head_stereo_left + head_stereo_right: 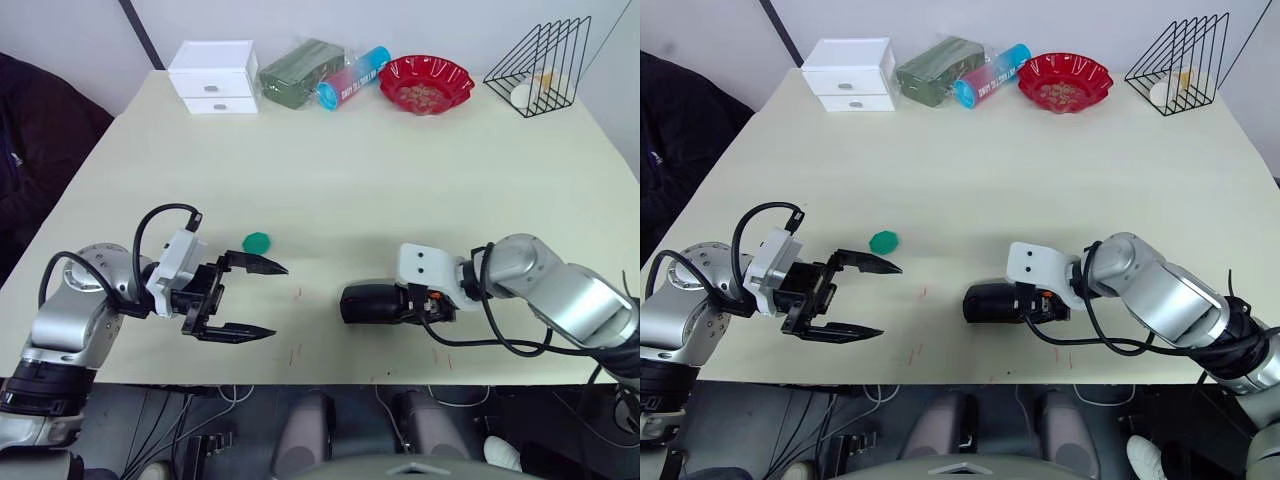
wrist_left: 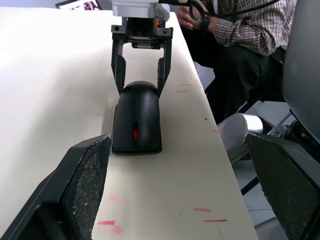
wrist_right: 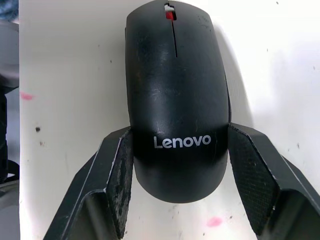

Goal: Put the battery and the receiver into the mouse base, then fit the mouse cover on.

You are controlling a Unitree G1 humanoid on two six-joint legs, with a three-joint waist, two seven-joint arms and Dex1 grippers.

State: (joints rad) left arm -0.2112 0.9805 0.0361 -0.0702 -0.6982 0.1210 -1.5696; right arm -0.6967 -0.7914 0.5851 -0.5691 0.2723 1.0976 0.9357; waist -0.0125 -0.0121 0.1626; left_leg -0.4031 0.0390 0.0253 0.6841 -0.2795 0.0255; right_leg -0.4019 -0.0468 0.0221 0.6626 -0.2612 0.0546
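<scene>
Plastic, light and rigid by the look of it: the mouse cover is a glossy shell that I'd expect to slide under hard fingers, so the flanks near the rear, where the body is widest, seem the sensible place to pinch it. The right gripper has its two fingers set either side of that rear end, touching or all but touching the flanks; the fingers have rough pads that should help against the slick surface.

The cover sits seated on the mouse base, so the mouse reads as one closed black body lying flat near the front edge of the bench, a little right of middle. It is scuffed, carries white Lenovo lettering across its back, and shows a red scroll wheel at the nose. No battery or receiver lies loose that I can see; presumably both are inside.

The left gripper hangs wide open and empty over the front left part of the bench, pointing toward the mouse, with a small green disc just behind it.
</scene>
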